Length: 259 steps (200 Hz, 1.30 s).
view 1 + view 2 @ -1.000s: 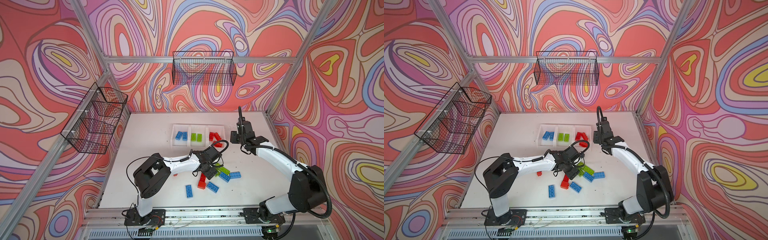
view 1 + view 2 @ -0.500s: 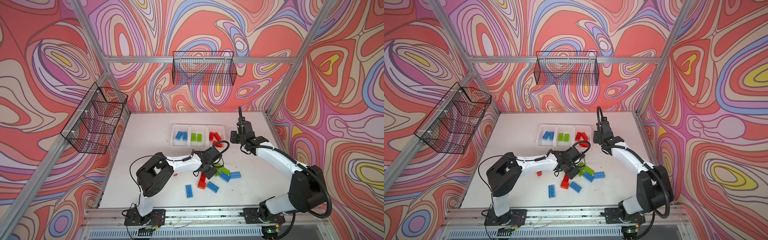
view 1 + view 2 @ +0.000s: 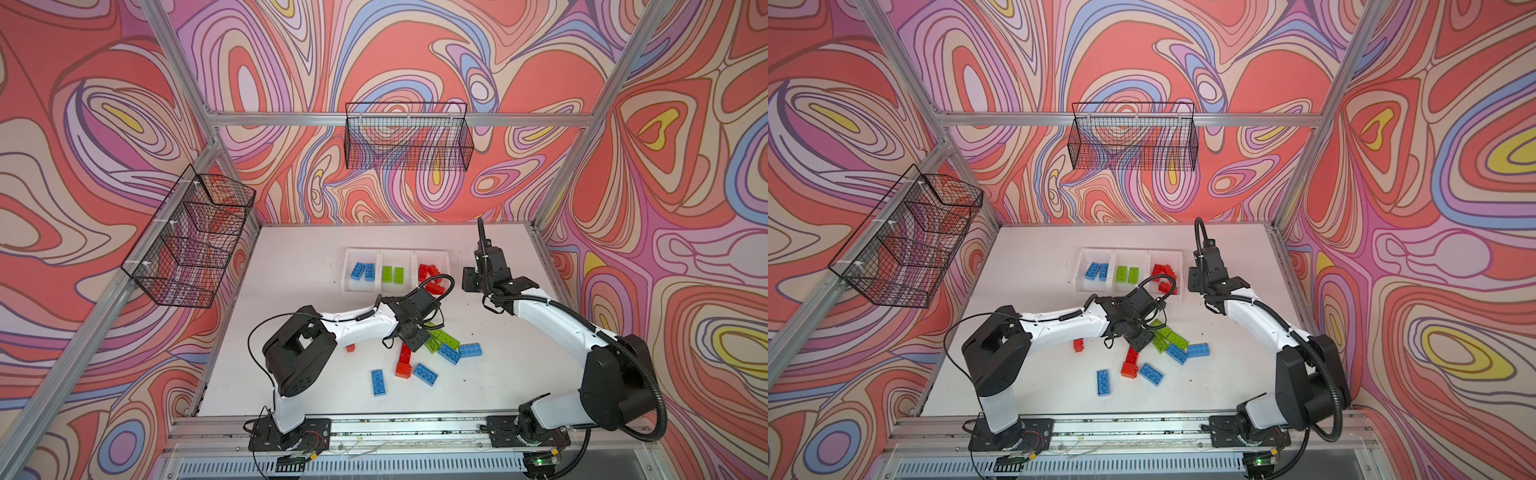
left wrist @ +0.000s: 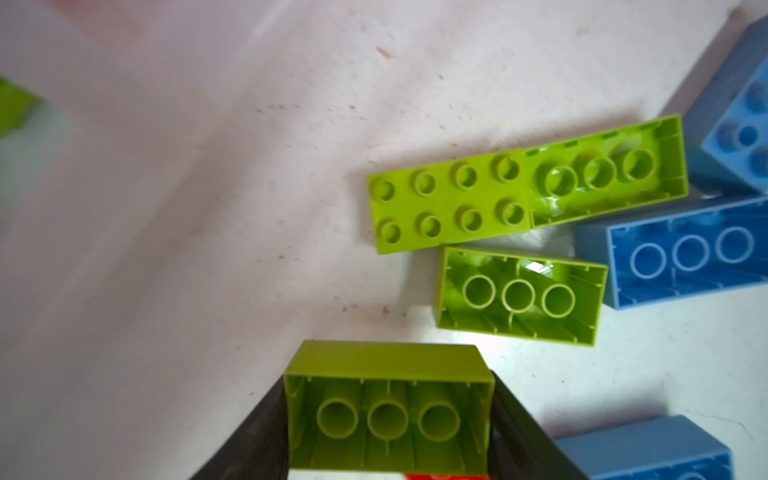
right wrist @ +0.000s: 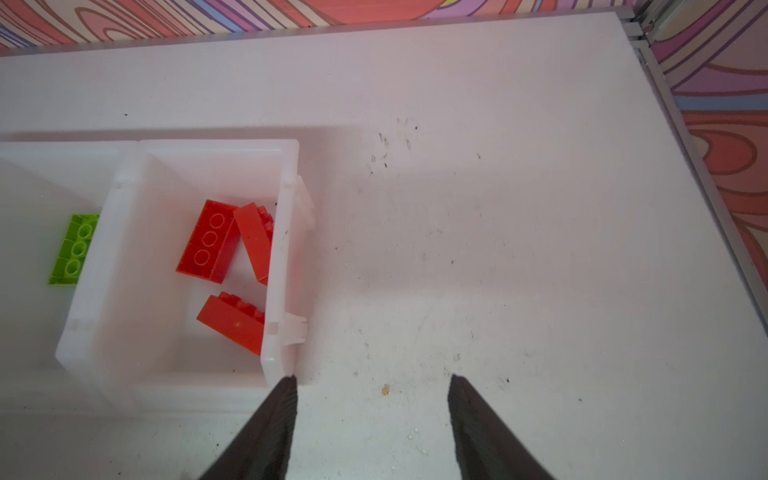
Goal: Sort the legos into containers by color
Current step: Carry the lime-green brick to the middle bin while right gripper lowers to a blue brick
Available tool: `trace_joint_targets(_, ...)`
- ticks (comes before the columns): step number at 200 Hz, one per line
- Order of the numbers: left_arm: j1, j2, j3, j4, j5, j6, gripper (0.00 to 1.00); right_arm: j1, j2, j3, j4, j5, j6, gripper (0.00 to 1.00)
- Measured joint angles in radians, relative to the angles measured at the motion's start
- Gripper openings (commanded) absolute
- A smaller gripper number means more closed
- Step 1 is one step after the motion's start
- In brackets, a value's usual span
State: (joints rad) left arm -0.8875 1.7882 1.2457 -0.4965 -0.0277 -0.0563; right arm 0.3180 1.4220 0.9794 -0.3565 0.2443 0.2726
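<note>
The sorting looks a little under halfway done. The containers (image 3: pixel 380 254), three white bins joined in a row, sit toward the far edge of the desk (image 3: pixel 291 291), about midway along it. One end bin holds a blue pair (image 3: pixel 362 271), the middle bin a green pair (image 3: pixel 392 274), and the other end bin at least three red legos (image 5: pixel 208 243) lying at odd angles. A cable hides part of that bin from above.

The rest lie in a loose scatter nearer the edge where the arms are bolted. I count four loose blue bricks (image 3: pixel 377 382), three loose green bricks (image 4: pixel 449 208) bunched together, a couple of loose red bricks (image 3: pixel 403 361) that seem stacked, and a red brick (image 3: pixel 350 348) off by itself. By my reckoning, more than half the pile has yet to be carried over.

The left arm's fingers (image 4: pixel 257 444) are pinching a green brick (image 4: pixel 386 359) by its short ends, right over that scatter. I cannot tell whether it has cleared the desk. It is chunky, glossy lime plastic, and its hollow underside with three round tubes faces the wrist camera. I'd say it is bound for the middle bin.

The right arm's fingers (image 5: pixel 274 428) are spread with nothing between them, over bare desk just beside the outer corner of the red bin.
</note>
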Motion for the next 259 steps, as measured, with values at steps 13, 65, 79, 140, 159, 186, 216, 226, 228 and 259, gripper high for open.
trace_joint_targets(13,0.044,-0.054,0.003,0.0,0.001,0.01,0.56,-0.002,-0.018,-0.022,-0.006,-0.004,0.01,0.62)
trace_joint_targets(65,0.232,-0.084,0.107,0.012,0.005,0.13,0.6,-0.005,-0.065,-0.094,-0.019,-0.044,0.06,0.62)
trace_joint_targets(79,0.26,-0.035,0.166,0.009,0.011,0.2,0.61,-0.005,-0.069,-0.104,-0.025,-0.059,0.067,0.62)
trace_joint_targets(140,0.332,0.211,0.396,0.005,0.084,0.481,0.69,-0.005,-0.161,-0.197,-0.061,-0.117,0.115,0.62)
trace_joint_targets(159,0.338,0.273,0.445,0.006,0.101,0.557,0.72,-0.005,-0.185,-0.226,-0.075,-0.131,0.134,0.62)
trace_joint_targets(186,0.338,0.32,0.466,0.011,0.134,0.614,0.79,-0.005,-0.21,-0.24,-0.094,-0.138,0.15,0.63)
trace_joint_targets(216,0.337,0.322,0.47,0.029,0.14,0.621,0.84,-0.005,-0.214,-0.242,-0.119,-0.158,0.16,0.64)
trace_joint_targets(226,0.338,0.321,0.47,0.038,0.135,0.616,0.85,-0.005,-0.216,-0.25,-0.126,-0.165,0.167,0.64)
trace_joint_targets(228,0.338,0.319,0.469,0.041,0.133,0.615,0.85,-0.005,-0.216,-0.253,-0.127,-0.166,0.17,0.64)
trace_joint_targets(259,0.338,0.257,0.415,0.084,0.098,0.575,0.84,-0.005,-0.224,-0.296,-0.156,-0.208,0.2,0.64)
